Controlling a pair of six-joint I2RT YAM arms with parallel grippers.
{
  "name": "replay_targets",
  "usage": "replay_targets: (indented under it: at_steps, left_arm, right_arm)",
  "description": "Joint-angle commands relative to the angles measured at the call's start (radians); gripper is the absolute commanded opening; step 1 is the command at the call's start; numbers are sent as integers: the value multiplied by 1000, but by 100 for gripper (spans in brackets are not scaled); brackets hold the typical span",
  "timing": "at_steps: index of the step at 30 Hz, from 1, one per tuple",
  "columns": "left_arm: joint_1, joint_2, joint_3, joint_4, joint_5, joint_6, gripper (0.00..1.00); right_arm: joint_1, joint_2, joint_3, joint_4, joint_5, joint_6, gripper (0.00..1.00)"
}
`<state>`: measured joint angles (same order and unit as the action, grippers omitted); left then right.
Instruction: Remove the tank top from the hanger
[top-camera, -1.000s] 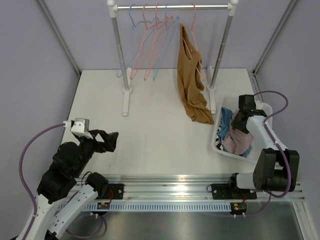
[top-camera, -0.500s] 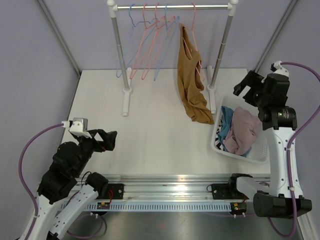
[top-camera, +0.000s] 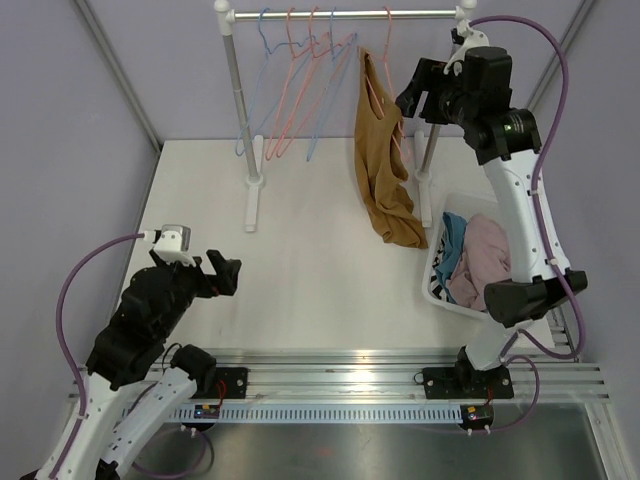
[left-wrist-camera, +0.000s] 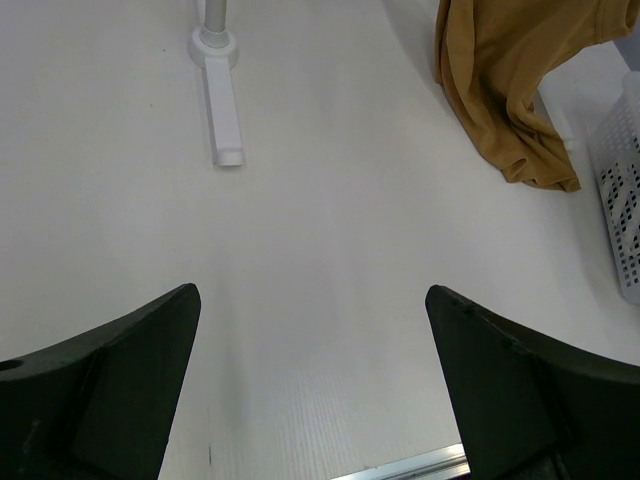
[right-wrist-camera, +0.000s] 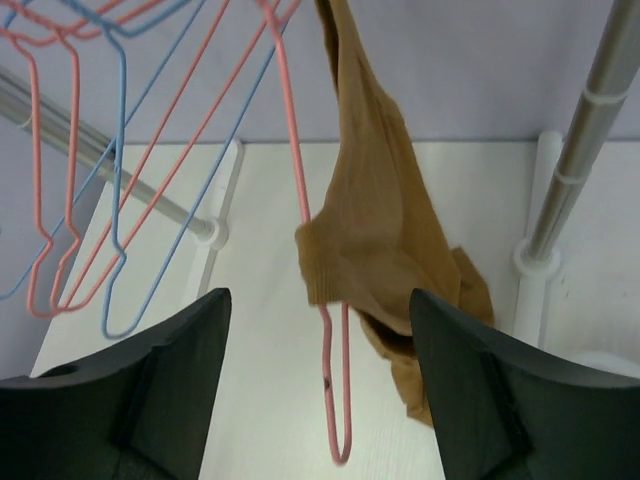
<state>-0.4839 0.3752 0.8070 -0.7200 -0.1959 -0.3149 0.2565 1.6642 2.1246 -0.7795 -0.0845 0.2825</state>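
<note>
- Tank top (top-camera: 380, 170), mustard brown, hangs from a pink hanger (right-wrist-camera: 289, 130) at the right end of the rail (top-camera: 345, 14). Its lower end is crumpled on the bench (top-camera: 300, 260), close to the rack's right upright (top-camera: 440, 110).
- In the right wrist view the fabric is bunched into a narrow drape over one side of the hanger. The hanger's bare lower loop pokes out below the tank top's upper part.
- Right end effector (top-camera: 417, 92) is held high beside the rail, just to the right of the garment's upper part. Its fingers stand apart with nothing between them, and the hanger and tank top lie ahead of them. Whether a finger touches the fabric cannot be told.
- Left end effector (top-camera: 226, 274) is held well above the near left part of the bench, well apart from the rack. Its fingers are spread wide over bare surface and hold nothing.
- Several pink and blue wire hangers (top-camera: 295, 90) without clothes hang to the left of the tank top on the same rail, tilted at an angle.
- A white basket (top-camera: 434, 265) rests on the bench to the right of the crumpled hem. It holds a pink garment (top-camera: 480, 260) and a blue garment (top-camera: 452, 235).
</note>
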Motion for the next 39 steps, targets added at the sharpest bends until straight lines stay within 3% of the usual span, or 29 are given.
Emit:
replay_targets:
  at_steps: [1,3,5,8,15,24,30,34,39]
  left_arm:
    - [7,27,-6,42,50,23,99]
    - [7,33,-6,45,58,25,99]
    - [7,36,-5,47,69,28,99]
    - [7,39,-6,50,88,31,99]
    - [8,31,-8,54,113,36,99]
    - [8,25,-9,59,133,37,99]
    - [8,18,-11,60,135,39,99]
    - [8,18,-12,60,141,40,99]
    - [8,14,-11,62,142,39,99]
  right_arm:
    - [1,118,208,-104,57,-136,77]
    - [1,225,360,-150,48,-155,73]
    - [4,303,469,-184,32,-161,63]
    - [12,357,526,-175,-9,-151,52]
    - [30,367,515,-92,15,-140,51]
    - [55,272,373,57,22,-123,54]
    - [92,356,488,8,77,-137,55]
    - [99,295,370,131,63,-102,55]
    - [122,405,538,10,133,-155,52]
